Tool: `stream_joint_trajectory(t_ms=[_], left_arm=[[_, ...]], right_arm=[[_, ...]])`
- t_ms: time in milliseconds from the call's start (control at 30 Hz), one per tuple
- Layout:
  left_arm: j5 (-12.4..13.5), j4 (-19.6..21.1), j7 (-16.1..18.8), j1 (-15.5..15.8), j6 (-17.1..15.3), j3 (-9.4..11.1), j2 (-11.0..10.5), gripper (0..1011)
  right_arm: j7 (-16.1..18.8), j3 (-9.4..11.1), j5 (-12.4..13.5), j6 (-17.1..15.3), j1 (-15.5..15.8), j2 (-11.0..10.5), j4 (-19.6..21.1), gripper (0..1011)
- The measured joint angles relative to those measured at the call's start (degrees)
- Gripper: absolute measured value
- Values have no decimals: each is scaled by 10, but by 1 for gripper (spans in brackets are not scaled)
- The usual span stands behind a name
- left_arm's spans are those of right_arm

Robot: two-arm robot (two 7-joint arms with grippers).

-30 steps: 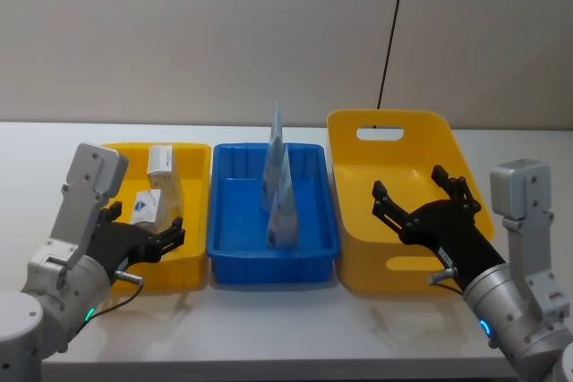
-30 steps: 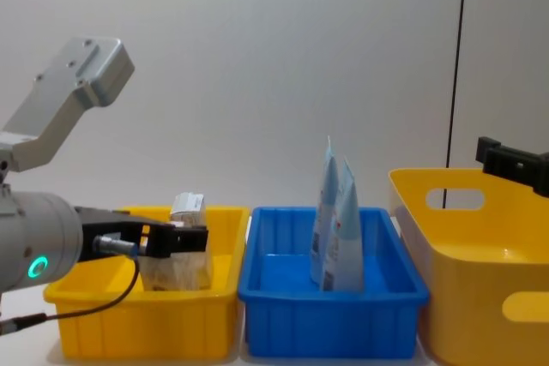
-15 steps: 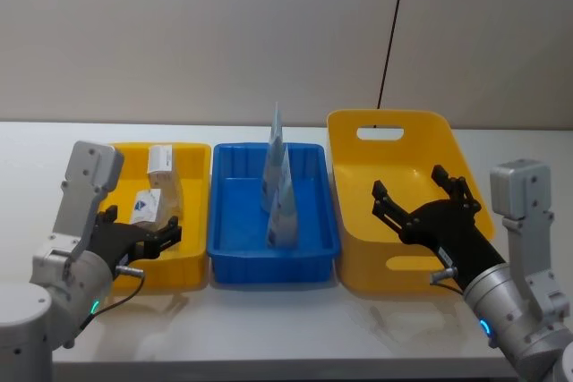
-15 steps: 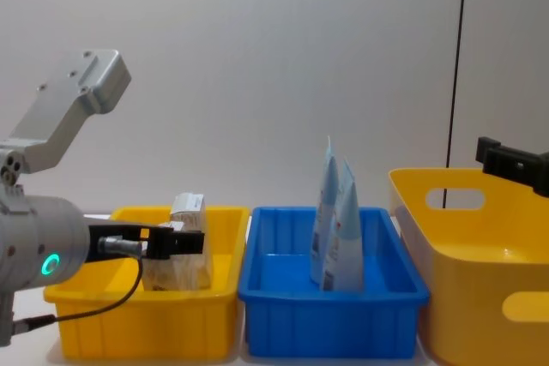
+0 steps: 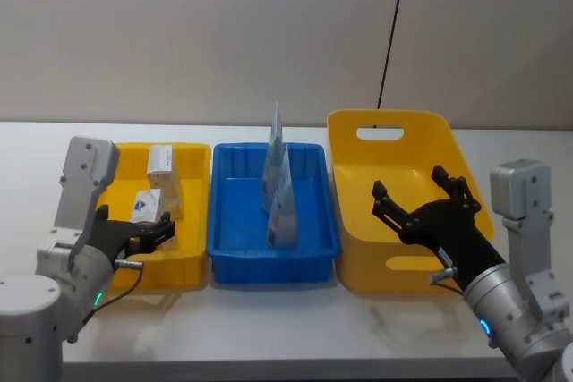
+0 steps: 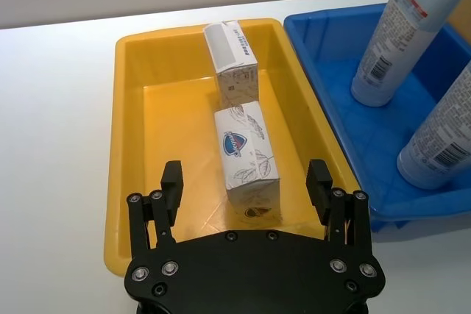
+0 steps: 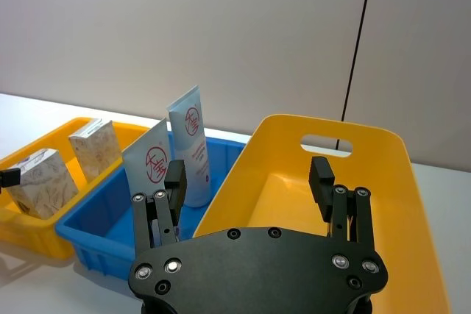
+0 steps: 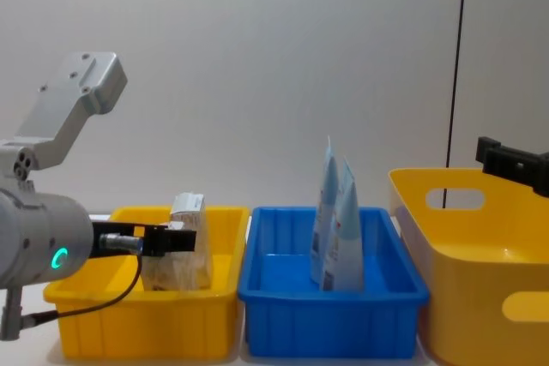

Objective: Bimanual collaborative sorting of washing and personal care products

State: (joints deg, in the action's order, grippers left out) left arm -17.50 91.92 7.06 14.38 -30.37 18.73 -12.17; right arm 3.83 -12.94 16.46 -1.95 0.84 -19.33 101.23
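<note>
Two whitish boxy packs lie in the small yellow tray (image 5: pixel 125 147): a leaf-printed pack (image 6: pixel 246 154) nearer me and a second pack (image 6: pixel 234 60) behind it. Two pale-blue pouches (image 5: pixel 285 212) with red round logos stand upright in the blue tray (image 5: pixel 273 267). My left gripper (image 6: pixel 245 182) is open at the yellow tray's near end, holding nothing, just short of the leaf-printed pack (image 5: pixel 145 206). My right gripper (image 5: pixel 412 192) hangs open and empty over the large yellow basket (image 5: pixel 394 123).
The three containers stand side by side on a white table (image 5: pixel 269 328). The basket (image 7: pixel 331 182) holds nothing. A black cable (image 5: pixel 391 33) runs down the wall behind it. The chest view shows the packs (image 8: pixel 184 255) and pouches (image 8: pixel 336 229) rising above their tray rims.
My left gripper has moved slightly down and to the left, still close to the packs in the yellow tray. The right arm has not moved.
</note>
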Motion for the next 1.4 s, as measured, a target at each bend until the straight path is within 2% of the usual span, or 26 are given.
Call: stream_joint_trajectory(t_ms=[333,667,1400], left_arm=[[3,-15,8,8,-3,-5,15,1001],[0,-38,-1,21,0,-9,30,1001],[1,-81,-12,44,5,-17,48,1001]], right_arm=[[0,0,0,0,0,0,0,1003],[0,0,0,0,0,0,0,1003],[0,0,0,0,0,0,0,1003]])
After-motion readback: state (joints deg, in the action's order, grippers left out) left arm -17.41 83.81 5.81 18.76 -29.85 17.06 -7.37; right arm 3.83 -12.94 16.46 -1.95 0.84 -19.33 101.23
